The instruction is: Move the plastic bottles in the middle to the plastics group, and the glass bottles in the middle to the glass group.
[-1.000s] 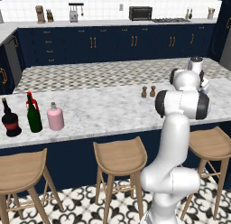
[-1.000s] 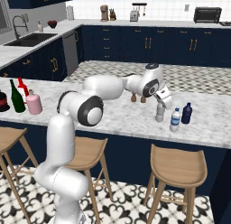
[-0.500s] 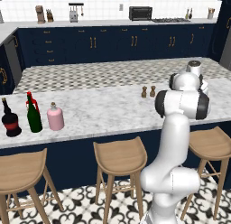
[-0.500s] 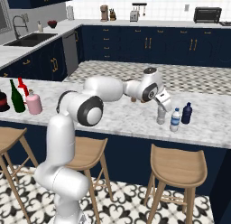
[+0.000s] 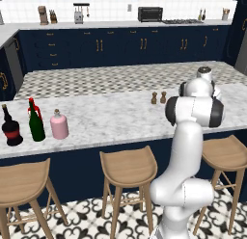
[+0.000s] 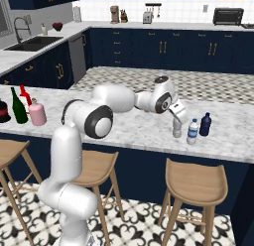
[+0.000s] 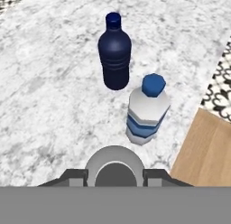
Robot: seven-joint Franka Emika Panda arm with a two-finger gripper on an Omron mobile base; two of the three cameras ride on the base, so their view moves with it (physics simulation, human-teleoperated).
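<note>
since a second ago the gripper (image 6: pixel 176 117) has sunk toward the marble counter (image 6: pixel 139 128), bringing the small grey-clear plastic bottle (image 6: pixel 177 128) upright beside the blue-capped water bottle (image 6: pixel 192 131); its fingers look closed round the bottle's mouth, though i cannot be sure. the ribbed water bottle stands just beyond, a dark navy bottle (image 7: pixel 114 51) farther. wine bottle (image 5: pixel 36 122) and pink flask (image 5: pixel 59 125) wait far left
</note>
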